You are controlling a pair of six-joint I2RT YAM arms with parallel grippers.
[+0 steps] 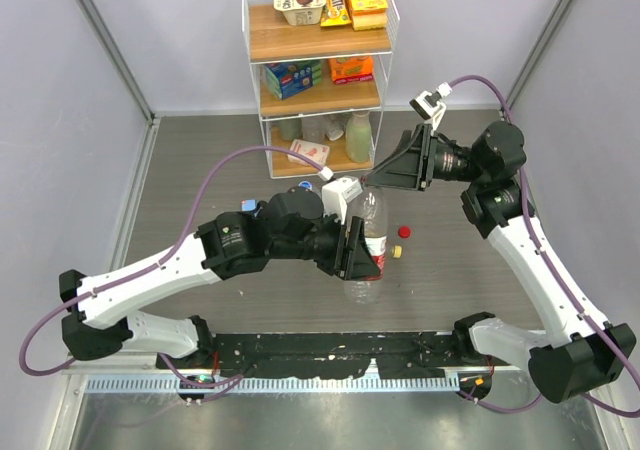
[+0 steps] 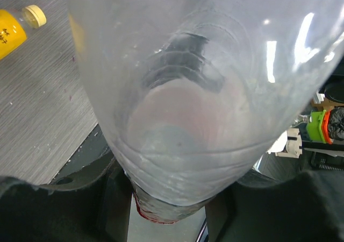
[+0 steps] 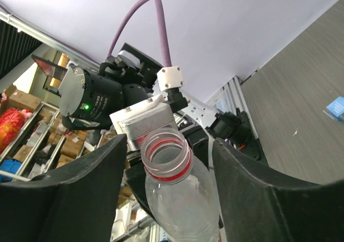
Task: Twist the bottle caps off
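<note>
My left gripper (image 1: pixel 357 250) is shut on the body of a clear bottle with a red label (image 1: pixel 370 240) and holds it upright above the table; the bottle fills the left wrist view (image 2: pixel 183 91). Its neck (image 3: pixel 166 153) is open, with no cap and only a red ring on it. My right gripper (image 1: pixel 378 176) is open, with its jaws on either side of that neck and apart from it (image 3: pixel 167 145). A red cap (image 1: pixel 405 232) lies on the table. The yellow-orange juice bottle (image 2: pixel 8 35), still capped (image 2: pixel 35 16), lies to the right of the held bottle (image 1: pixel 397 251).
A wire shelf rack (image 1: pixel 320 70) with snack boxes stands at the back, and a pale green bottle (image 1: pixel 358 135) is on its bottom level. A small blue item (image 1: pixel 248 206) lies beside the left arm. Grey walls close in both sides.
</note>
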